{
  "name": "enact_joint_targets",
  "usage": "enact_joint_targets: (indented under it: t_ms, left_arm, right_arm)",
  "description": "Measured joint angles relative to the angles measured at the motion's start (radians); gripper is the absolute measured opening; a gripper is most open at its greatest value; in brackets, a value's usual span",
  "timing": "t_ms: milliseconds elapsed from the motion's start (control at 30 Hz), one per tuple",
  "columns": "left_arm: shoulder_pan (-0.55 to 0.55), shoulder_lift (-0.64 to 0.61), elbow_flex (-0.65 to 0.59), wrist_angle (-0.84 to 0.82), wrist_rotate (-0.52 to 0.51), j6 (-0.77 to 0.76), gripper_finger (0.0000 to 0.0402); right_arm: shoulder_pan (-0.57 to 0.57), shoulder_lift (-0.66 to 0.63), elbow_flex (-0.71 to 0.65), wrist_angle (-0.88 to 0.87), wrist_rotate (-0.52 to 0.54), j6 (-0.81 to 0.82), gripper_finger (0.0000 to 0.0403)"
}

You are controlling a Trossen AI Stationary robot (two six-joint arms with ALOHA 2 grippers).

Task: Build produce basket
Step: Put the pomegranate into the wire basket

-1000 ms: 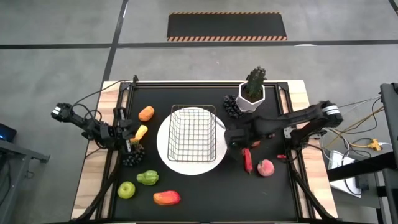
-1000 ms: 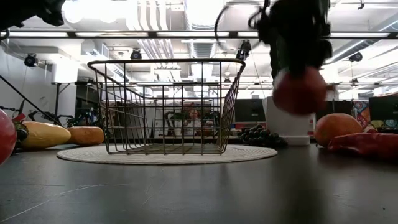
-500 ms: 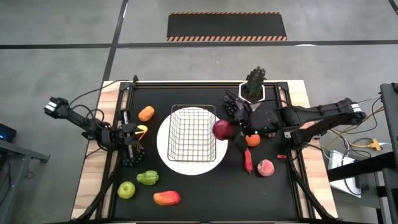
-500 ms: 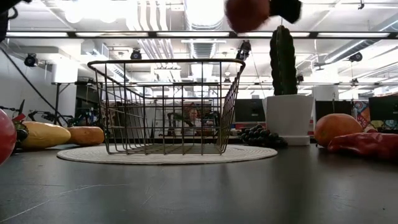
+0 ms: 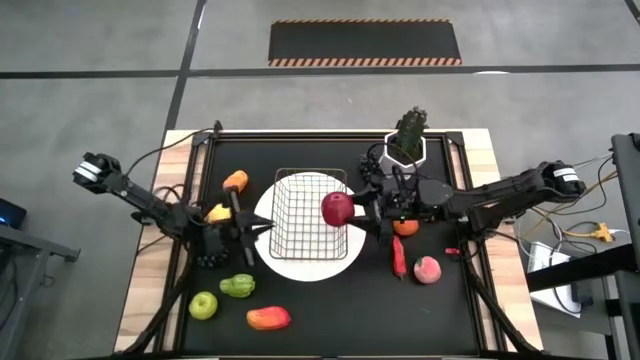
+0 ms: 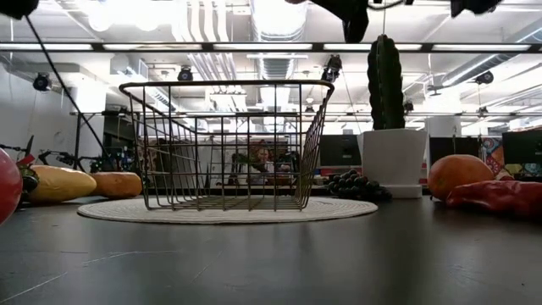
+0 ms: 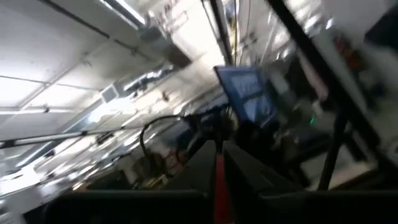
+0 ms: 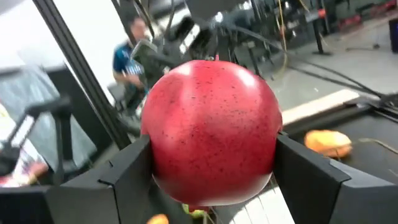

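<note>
Two arms hang over the worktop (image 5: 420, 300): the right gripper (image 5: 352, 210) jaws hold a red apple (image 5: 337, 209) above the basket (image 5: 305, 235), and the left gripper (image 5: 262, 226) jaws are pressed together.

dark-speckled red apple (image 8: 211, 130), black wire basket (image 5: 310, 215), white plate (image 5: 268, 250)

Empty wire basket (image 6: 227, 144) on round mat (image 6: 227, 210); beyond, perhaps grapes (image 6: 356, 186).

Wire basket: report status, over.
Right gripper shut on red apple, above dark wire mesh basket on round white plate. Left gripper shut, empty, at basket's left edge. Basket empty.
</note>
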Motion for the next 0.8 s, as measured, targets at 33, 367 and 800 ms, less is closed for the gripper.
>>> enact_joint_targets:
  t_ms: [33,367,800]
  left_arm:
    - [0.001,0.027,0.019,-0.027,-0.025,0.032,0.0017]
    - [0.007,0.281,0.200,-0.085,-0.242,0.448,0.0161]
    - [0.085,0.501,0.293,-0.068,-0.321,1.260,0.0267]
  right_arm:
    - [-0.002,0.004,-0.012,0.038,0.000,0.013,0.0274]
    - [-0.033,0.005,-0.038,0.079,-0.082,0.227,0.0274]
    - [-0.115,0.004,-0.043,-0.001,-0.253,0.637,0.0274]
